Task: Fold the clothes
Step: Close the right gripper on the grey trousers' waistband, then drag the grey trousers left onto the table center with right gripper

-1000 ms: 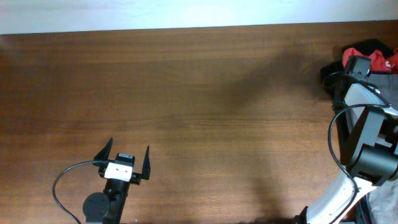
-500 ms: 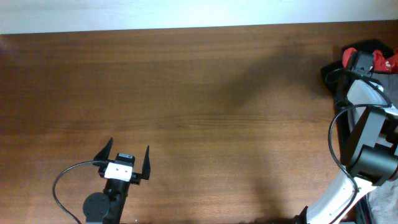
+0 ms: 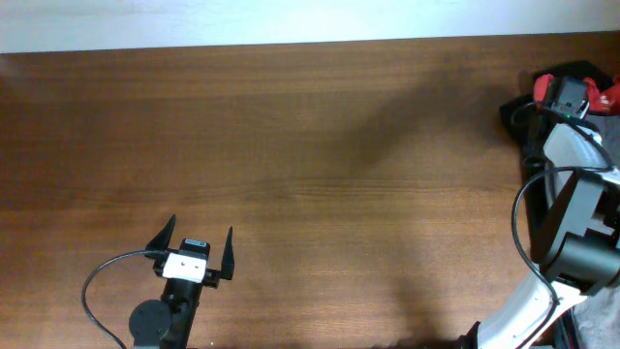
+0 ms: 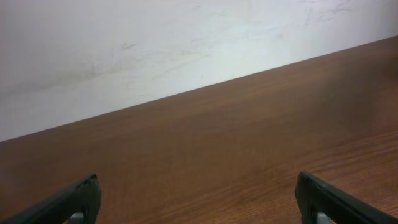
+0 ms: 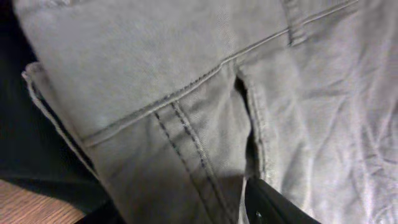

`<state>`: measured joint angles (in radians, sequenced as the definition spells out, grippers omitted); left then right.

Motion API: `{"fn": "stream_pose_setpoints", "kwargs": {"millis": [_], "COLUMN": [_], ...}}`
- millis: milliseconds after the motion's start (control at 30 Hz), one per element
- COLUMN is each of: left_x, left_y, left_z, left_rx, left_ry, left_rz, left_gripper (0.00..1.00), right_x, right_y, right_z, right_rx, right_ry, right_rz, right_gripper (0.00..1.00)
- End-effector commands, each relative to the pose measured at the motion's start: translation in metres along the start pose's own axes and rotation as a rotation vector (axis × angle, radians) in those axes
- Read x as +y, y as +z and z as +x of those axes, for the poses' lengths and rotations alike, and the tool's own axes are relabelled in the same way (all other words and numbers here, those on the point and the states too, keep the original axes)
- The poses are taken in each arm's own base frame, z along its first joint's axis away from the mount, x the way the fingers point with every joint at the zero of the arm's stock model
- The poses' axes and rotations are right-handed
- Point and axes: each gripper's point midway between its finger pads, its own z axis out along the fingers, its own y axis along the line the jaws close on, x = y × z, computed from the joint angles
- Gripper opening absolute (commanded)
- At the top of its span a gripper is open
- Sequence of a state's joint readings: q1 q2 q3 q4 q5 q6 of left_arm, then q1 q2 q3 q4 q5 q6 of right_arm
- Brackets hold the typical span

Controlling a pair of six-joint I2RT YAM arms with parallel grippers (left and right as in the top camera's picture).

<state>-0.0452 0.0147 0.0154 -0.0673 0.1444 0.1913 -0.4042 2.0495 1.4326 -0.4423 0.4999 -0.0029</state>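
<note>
The clothes, grey-olive woven shorts with seams and a belt loop, fill the right wrist view. My right gripper presses into them. One black finger shows at the lower right, a fold of the cloth lies against it, and the other finger is hidden under the fabric. In the overhead view the right arm reaches over the clothes pile at the far right edge, and its fingers are hidden there. My left gripper is open and empty above bare wood at the lower left, and it also shows in the left wrist view.
A red garment and a dark navy garment lie in the pile at the table's right edge. The dark garment lies under the shorts. The wooden table ends at a white wall.
The right arm's wrist has moved a little farther toward the back right, over the red garment. The left arm has not moved.
</note>
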Motion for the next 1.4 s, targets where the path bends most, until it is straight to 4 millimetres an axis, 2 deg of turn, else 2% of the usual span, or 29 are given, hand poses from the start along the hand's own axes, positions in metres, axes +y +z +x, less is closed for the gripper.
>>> {"fn": "stream_pose_setpoints", "kwargs": {"millis": [0,300,400,667,767,967,1133,1267,1367], "left_x": [0.002,0.002,0.002,0.002,0.002,0.002,0.002,0.002,0.002], "left_y": [0.0,0.0,0.0,0.0,0.0,0.0,0.0,0.0,0.0], "left_z": [0.002,0.002,0.002,0.002,0.002,0.002,0.002,0.002,0.002], "left_rx": [0.002,0.002,0.002,0.002,0.003,0.002,0.003,0.003,0.003], "left_ry": [0.012,0.012,0.012,0.012,0.012,0.012,0.012,0.012,0.012], "left_rz": [-0.012,-0.012,-0.012,-0.012,-0.012,-0.012,-0.012,-0.012,-0.012], "left_gripper": [0.99,0.99,0.99,0.99,1.0,0.99,1.0,0.99,0.99], "right_x": [-0.013,-0.006,-0.002,0.005,0.004,0.004,0.003,-0.003,-0.011], "right_y": [-0.022,-0.022,-0.023,-0.023,-0.023,-0.023,-0.026,-0.037,-0.052], "right_z": [-0.024,-0.024,-0.024,-0.024,-0.024,-0.026,-0.028,-0.034,-0.043], "right_rx": [-0.066,-0.067,-0.068,-0.066,-0.065,-0.071,-0.079,-0.102,-0.134], "right_ry": [0.056,0.056,0.055,0.053,0.053,0.056,0.06,0.073,0.133], "right_rz": [-0.001,-0.037,-0.064,-0.104,-0.103,-0.103,-0.104,-0.104,-0.107], "right_gripper": [0.54,0.54,0.64,0.63,0.53,0.39,0.15,0.06,0.04]}}
